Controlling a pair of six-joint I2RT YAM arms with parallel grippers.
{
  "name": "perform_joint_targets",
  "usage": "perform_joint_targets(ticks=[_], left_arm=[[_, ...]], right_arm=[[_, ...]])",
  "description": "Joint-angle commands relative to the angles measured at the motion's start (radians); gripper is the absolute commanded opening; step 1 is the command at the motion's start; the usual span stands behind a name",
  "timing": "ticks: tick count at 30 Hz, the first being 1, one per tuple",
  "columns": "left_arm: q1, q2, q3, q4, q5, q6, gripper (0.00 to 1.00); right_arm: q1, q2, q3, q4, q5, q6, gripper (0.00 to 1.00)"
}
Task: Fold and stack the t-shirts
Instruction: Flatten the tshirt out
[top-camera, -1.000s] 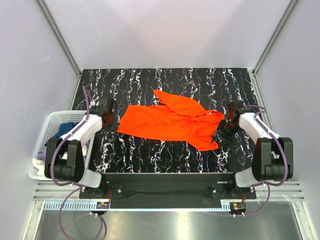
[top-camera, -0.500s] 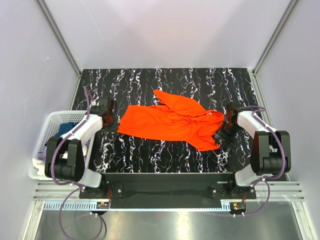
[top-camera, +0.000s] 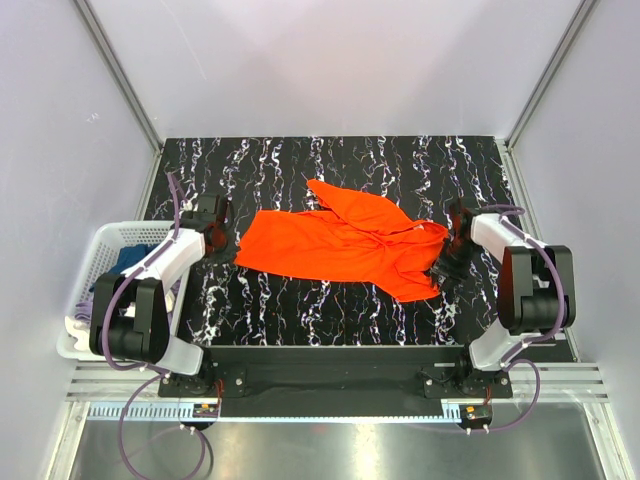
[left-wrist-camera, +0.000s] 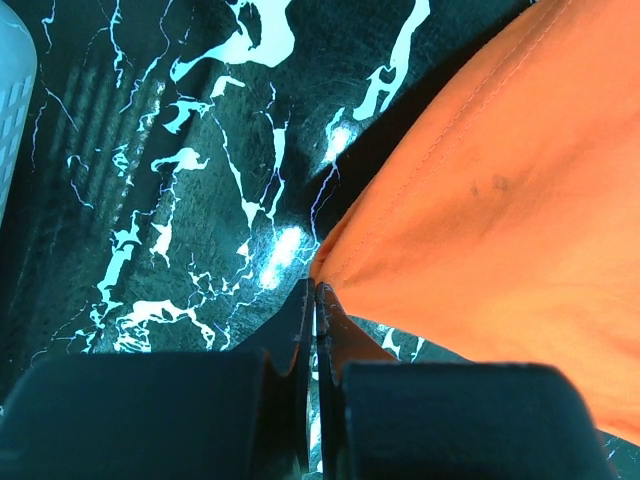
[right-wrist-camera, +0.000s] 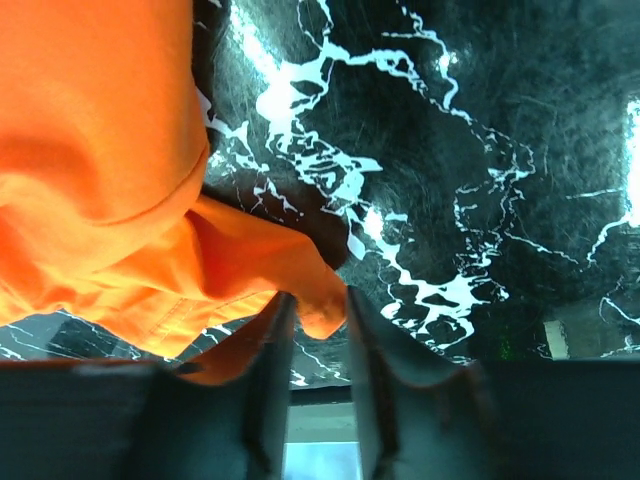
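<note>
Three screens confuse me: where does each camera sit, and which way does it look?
Top external: fixed above and behind, looking down on the table, orange t-shirt and basket; left arm and right arm show.
Left wrist: on the left arm, looking along the left gripper, shut on a shirt corner.
Right wrist: on the right arm, looking along the right gripper, closing on a shirt fold.
Shared: all three see shirt and marbled tabletop.

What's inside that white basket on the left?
Some dark blue cloth and, at the near end, a bit of pale cloth. The left arm crosses over the basket, hiding whatever lies beneath it.
</note>
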Motion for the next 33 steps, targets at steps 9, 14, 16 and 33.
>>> perform_joint_targets(ticks=[9, 14, 16, 33], left_arm=[[0.004, -0.023, 0.034, 0.022, 0.009, 0.034, 0.0], [0.004, -0.084, 0.096, -0.03, -0.004, 0.051, 0.0], [0.004, -0.13, 0.129, -0.047, -0.008, 0.055, 0.0], [0.006, -0.253, 0.57, -0.045, -0.007, 0.098, 0.0]], right_arm=[[-0.004, -0.037, 0.072, -0.02, -0.002, -0.029, 0.01], [-0.004, -0.081, 0.249, -0.132, -0.046, -0.034, 0.0], [-0.004, -0.089, 0.361, -0.168, -0.051, -0.031, 0.0], [-0.058, 0.204, 1.553, -0.498, -0.037, 0.0, 0.0]])
